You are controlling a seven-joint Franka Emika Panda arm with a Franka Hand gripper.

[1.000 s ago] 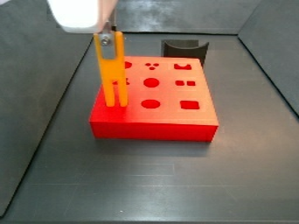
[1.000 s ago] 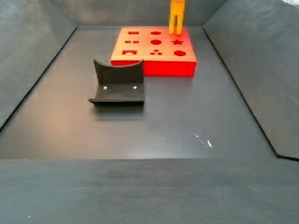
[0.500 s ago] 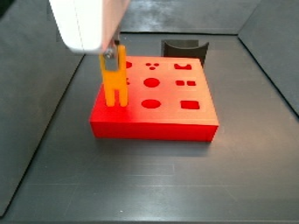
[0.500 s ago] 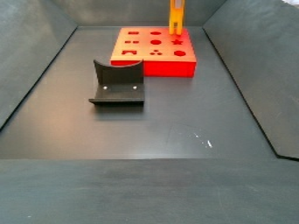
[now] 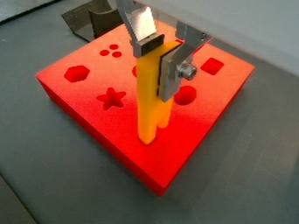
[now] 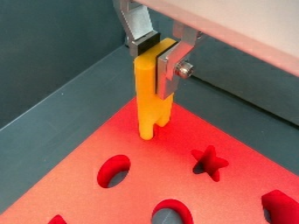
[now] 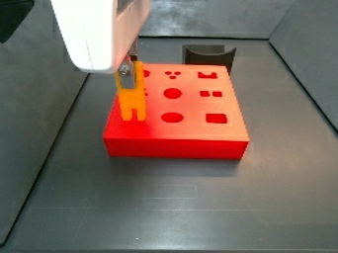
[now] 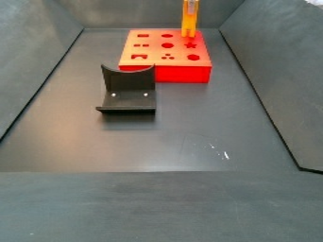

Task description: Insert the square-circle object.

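Note:
The square-circle object [image 5: 152,105] is a thin orange-yellow bar, standing upright with its pronged lower end in the red block [image 5: 176,149] near one corner. My gripper [image 5: 160,59] is shut on the bar's upper part, one silver finger on each side. In the second wrist view the gripper [image 6: 158,59] holds the bar [image 6: 149,109] with the prongs at the block's top face [image 6: 140,184]. In a side view the bar [image 7: 129,99] stands at the block's left edge [image 7: 199,138] under the white gripper [image 7: 128,71]. It also shows as a bar [image 8: 190,19] at the block's far corner [image 8: 171,66].
The block has several shaped holes, among them a star [image 5: 111,98] and a circle [image 7: 171,94]. The dark fixture [image 8: 127,92] stands on the floor beside the block, also seen behind it [image 7: 208,52]. Sloping grey walls enclose the floor.
My gripper has moved down with the bar. Less of the bar shows above the block than a second ago.

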